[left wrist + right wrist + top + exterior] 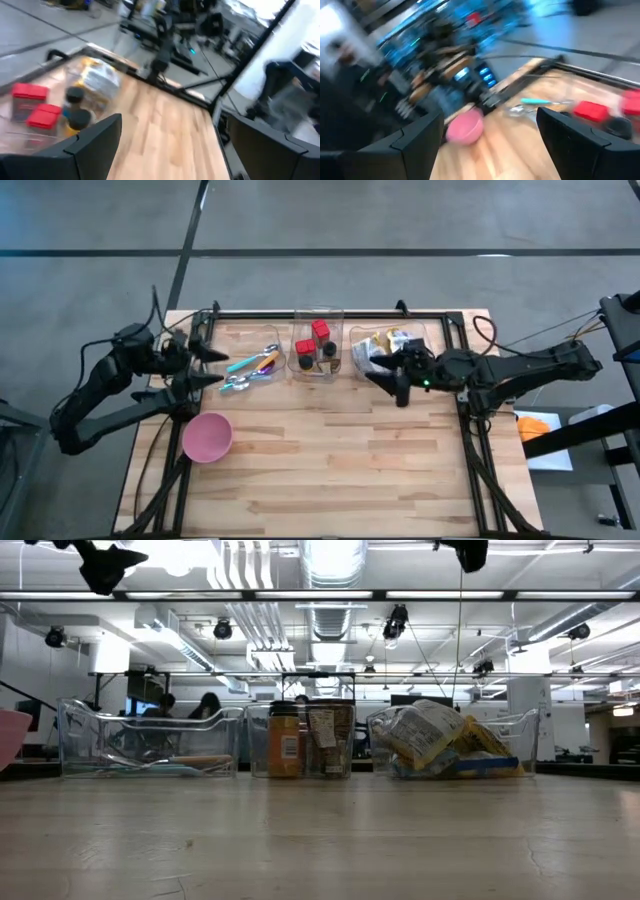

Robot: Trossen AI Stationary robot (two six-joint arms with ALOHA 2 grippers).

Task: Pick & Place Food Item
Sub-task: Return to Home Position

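Several food packets (385, 345) (440, 740) lie in a clear bin (400, 327) at the far right of the table. My right gripper (388, 380) hovers open and high above that bin's near edge, pointing toward the table's left; nothing is between its fingers (490, 140). My left gripper (212, 368) hangs open and empty at the table's far left, pointing right toward the bins (170, 145). A pink bowl (207, 437) (465, 127) stands on the table near the left edge. In the low view both grippers show only at the top edge, well above the bins.
A clear bin of spoons (255, 365) and a clear bin of bottles with red and black caps (317, 350) stand left of the food bin. A black frame (330, 313) runs around the table's edges. Bare wood (340, 470) fills the near half.
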